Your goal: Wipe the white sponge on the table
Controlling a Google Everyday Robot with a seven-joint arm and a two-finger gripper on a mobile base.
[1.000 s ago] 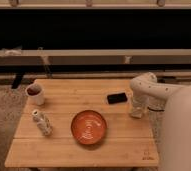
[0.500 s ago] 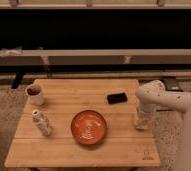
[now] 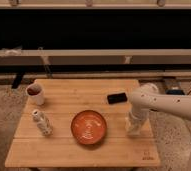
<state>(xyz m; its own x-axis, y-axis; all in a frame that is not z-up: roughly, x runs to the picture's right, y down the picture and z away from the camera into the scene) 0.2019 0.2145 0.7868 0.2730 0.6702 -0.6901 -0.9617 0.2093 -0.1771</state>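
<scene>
The table (image 3: 64, 147) has a light wooden plank top and fills the lower middle of the camera view. My white arm reaches in from the right. My gripper (image 3: 134, 128) points down onto the table's right part, to the right of the orange bowl. A small pale shape at the gripper's tip, against the wood, may be the white sponge (image 3: 133, 133). I cannot tell it apart from the gripper itself.
An orange bowl (image 3: 89, 127) sits at the front middle. A black flat device (image 3: 117, 98) lies behind the gripper. A white cup (image 3: 35, 93) stands at the far left, with a white spotted bottle (image 3: 42, 123) in front of it. A dark shelf unit runs behind the table.
My gripper has moved from beside the black device toward the table's front edge and slightly left, staying low over the wood. The other objects have not moved.
</scene>
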